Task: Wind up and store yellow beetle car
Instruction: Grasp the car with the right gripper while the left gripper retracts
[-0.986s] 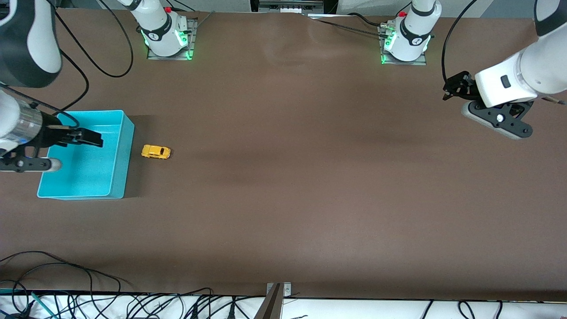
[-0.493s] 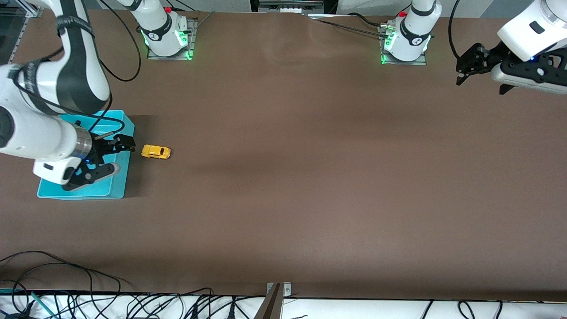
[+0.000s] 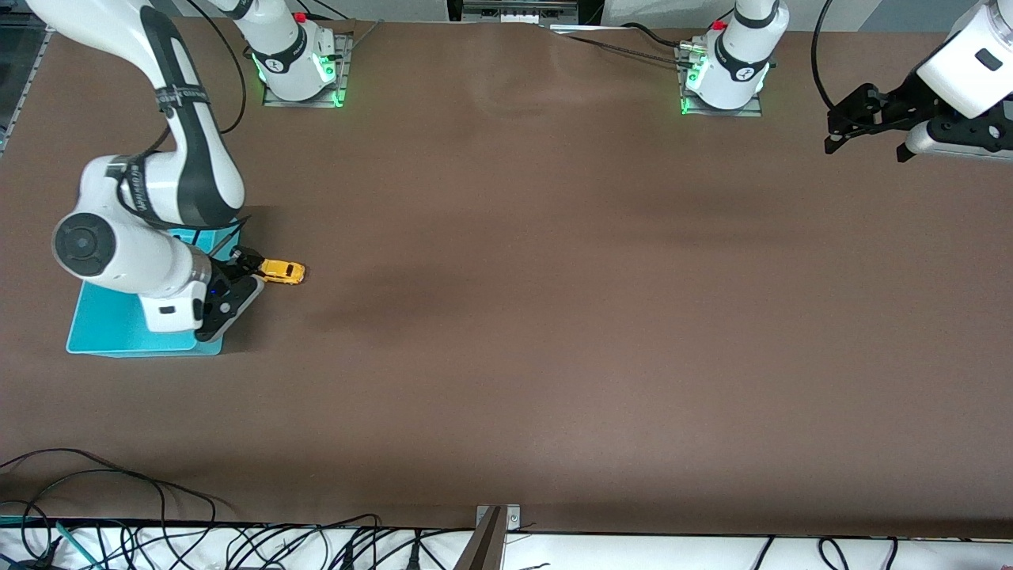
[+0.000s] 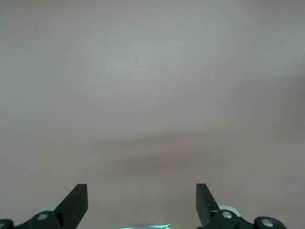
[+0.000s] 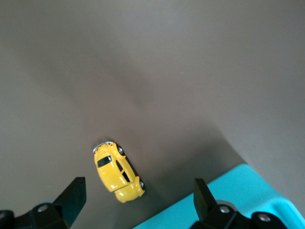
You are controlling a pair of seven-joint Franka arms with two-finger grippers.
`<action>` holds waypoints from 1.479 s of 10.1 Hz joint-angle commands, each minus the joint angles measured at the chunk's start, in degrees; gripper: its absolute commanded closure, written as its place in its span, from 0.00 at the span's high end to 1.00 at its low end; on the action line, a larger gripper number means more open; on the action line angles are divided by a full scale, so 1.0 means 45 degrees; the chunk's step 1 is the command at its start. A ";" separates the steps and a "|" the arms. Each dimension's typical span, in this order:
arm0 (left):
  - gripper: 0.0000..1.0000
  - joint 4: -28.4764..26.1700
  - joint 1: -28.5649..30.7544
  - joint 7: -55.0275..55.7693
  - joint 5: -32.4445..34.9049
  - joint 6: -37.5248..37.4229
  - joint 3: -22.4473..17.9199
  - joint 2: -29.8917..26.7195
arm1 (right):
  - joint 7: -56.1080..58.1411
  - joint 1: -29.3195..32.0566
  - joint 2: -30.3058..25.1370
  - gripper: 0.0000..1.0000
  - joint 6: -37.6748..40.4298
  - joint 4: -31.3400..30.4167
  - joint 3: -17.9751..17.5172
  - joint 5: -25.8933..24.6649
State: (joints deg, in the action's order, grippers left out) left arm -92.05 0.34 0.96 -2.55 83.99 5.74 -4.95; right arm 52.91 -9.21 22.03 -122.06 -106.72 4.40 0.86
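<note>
Yellow beetle car [image 3: 279, 271] on table, right gripper [image 3: 247, 263] open-jawed above.

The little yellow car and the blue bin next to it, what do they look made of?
The yellow car looks like painted metal or hard plastic: its body is glossy, with bright highlights on the roof, though the look alone cannot settle which. The blue bin seems to be moulded plastic: one even turquoise colour, smooth thin walls and a dull sheen. Both sit on a matte brown table surface.
</note>
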 commanded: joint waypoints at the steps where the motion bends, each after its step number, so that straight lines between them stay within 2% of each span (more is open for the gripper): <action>1: 1.00 0.0454 -0.0252 0.0275 -0.0039 0.0066 -0.0144 0.0435 | 0.1985 -0.0102 -0.0520 1.00 -0.1231 -0.1747 -0.0001 -0.0014; 5: 1.00 0.0437 -0.0154 0.0197 -0.0039 0.0143 -0.0085 0.0728 | 0.4135 -0.0083 -0.0911 1.00 -0.3163 -0.4131 0.0116 -0.0405; 9: 1.00 0.0495 -0.0194 0.0314 0.0723 0.0202 -0.0007 0.0631 | 0.4609 -0.0102 -0.0911 1.00 -0.4881 -0.5265 0.0116 -0.0425; 11: 1.00 0.0495 -0.0213 0.0314 0.0723 0.0202 0.0032 0.0592 | 0.4960 -0.0083 -0.0834 1.00 -0.5043 -0.5328 0.0116 -0.0405; 12: 1.00 0.0495 -0.0232 0.0314 0.0704 0.0183 0.0110 0.0573 | 0.4962 -0.0083 -0.0775 0.94 -0.5256 -0.5367 0.0116 -0.0405; 14: 1.00 0.0495 -0.0213 0.0334 0.0587 0.0183 0.0208 0.0553 | 0.4942 -0.0063 -0.0736 0.59 -0.5317 -0.5367 0.0116 -0.0386; 15: 1.00 0.0495 -0.0213 0.0315 0.0547 0.0183 0.0189 0.0456 | 0.4942 -0.0024 -0.0716 0.49 -0.5317 -0.5367 0.0116 -0.0386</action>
State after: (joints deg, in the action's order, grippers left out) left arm -90.98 -0.34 1.74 -0.75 85.14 6.50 -2.58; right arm 74.44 -9.42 19.84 -144.80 -129.32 4.66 -0.24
